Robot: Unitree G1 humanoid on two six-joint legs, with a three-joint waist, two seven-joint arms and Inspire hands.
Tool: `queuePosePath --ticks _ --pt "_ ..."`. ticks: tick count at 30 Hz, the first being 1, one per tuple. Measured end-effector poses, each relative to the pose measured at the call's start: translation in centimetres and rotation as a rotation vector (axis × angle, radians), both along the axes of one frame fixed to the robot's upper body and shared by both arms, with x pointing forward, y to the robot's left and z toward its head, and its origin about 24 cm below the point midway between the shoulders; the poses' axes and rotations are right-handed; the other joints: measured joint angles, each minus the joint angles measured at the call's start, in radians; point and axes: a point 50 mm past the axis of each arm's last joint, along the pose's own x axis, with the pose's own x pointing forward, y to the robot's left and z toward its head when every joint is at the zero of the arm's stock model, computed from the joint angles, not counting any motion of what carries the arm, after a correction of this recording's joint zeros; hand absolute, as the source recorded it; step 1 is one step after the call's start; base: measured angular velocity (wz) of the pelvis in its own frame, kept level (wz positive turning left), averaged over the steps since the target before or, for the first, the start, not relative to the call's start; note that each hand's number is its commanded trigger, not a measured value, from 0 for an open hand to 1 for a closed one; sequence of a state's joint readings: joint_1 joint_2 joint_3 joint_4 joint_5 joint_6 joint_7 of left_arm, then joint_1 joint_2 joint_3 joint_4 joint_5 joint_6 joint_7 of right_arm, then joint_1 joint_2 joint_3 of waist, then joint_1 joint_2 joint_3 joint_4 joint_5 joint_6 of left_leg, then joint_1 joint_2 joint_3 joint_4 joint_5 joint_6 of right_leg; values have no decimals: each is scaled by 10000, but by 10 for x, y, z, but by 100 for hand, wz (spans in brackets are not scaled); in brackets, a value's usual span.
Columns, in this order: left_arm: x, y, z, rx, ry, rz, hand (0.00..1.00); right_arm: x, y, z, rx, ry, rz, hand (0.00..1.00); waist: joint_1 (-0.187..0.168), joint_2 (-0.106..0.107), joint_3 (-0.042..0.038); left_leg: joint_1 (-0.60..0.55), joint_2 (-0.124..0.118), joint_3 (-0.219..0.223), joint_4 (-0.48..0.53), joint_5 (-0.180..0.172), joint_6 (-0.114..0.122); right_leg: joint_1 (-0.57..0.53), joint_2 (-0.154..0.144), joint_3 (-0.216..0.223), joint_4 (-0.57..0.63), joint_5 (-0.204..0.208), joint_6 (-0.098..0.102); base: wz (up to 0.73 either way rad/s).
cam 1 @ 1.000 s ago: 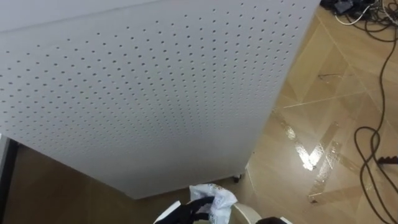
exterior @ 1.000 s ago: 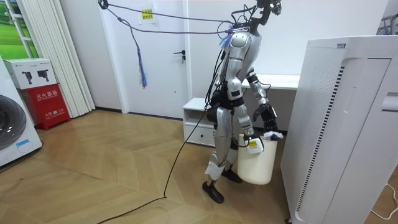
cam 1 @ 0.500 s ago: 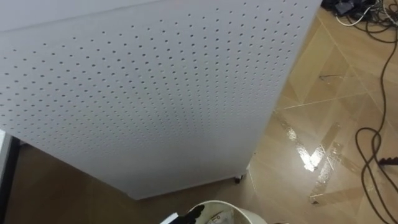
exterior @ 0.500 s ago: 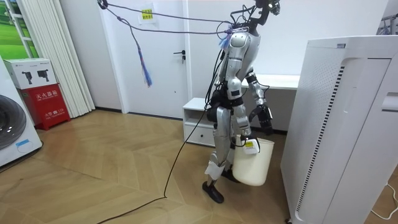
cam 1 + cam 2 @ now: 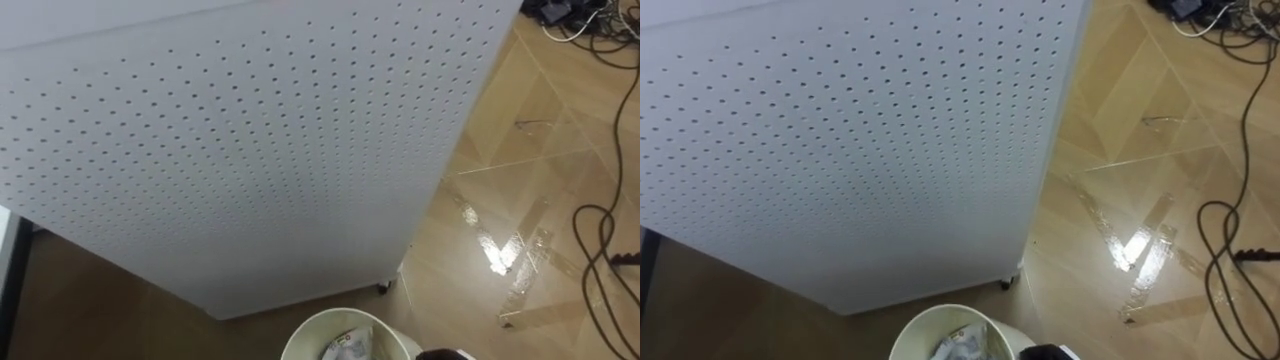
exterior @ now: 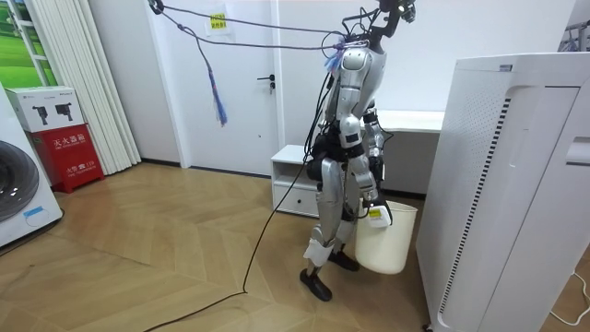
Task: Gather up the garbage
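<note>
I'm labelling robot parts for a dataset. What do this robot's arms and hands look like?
Slim silver-grey arms with dark joints. The right hand, at the bin rim, is black; the left hand looks dark too.

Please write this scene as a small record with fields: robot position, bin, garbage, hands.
Robot position: standing close before the white perforated appliance
Bin: white bin, held at the robot's right side
Garbage: crumpled paper inside the bin
Right hand: grips the bin's rim
Left hand: near the waist, apart from the bin
</note>
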State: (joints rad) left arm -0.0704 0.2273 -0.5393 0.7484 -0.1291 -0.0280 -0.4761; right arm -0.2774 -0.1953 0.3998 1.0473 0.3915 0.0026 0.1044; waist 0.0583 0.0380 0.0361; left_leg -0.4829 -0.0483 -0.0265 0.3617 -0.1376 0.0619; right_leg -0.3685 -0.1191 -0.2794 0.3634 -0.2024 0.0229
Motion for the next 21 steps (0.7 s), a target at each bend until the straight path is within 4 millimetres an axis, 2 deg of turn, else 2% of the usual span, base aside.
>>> queuePosePath --ticks 5,12,17,20,21 --pt "-6 6 -5 195 381 71 0 0 0 0 -20 7 -60 100 -16 -4 -2 164 -11 -36 7 10 1 180 2 -16 -13 0 0 0" --pt "-17 27 -13 591 793 885 0 -31 -14 -17 -99 955 -468 100 -3 -35 -27 874 -12 -66 -208 10 -9 996 39 -240 -274 15 -3 4" --pt "-49 51 -24 827 1440 2775 0 -78 -35 -34 -435 2143 -1012 100 -31 -213 -216 1821 -60 -30 -614 17 -20 1928 49 -258 -738 28 46 0" --pt "-75 64 -32 650 2090 4713 0 -106 -44 -41 -445 2626 -1763 100 -22 -398 -336 2546 -128 -24 -965 19 -25 2622 60 -245 -1092 5 102 0" --pt "-84 68 -36 604 2368 5458 0 -116 -48 -43 -469 2835 -2080 100 -26 -477 -351 2865 -134 -35 -1089 18 -26 2958 76 -249 -1263 8 126 4"
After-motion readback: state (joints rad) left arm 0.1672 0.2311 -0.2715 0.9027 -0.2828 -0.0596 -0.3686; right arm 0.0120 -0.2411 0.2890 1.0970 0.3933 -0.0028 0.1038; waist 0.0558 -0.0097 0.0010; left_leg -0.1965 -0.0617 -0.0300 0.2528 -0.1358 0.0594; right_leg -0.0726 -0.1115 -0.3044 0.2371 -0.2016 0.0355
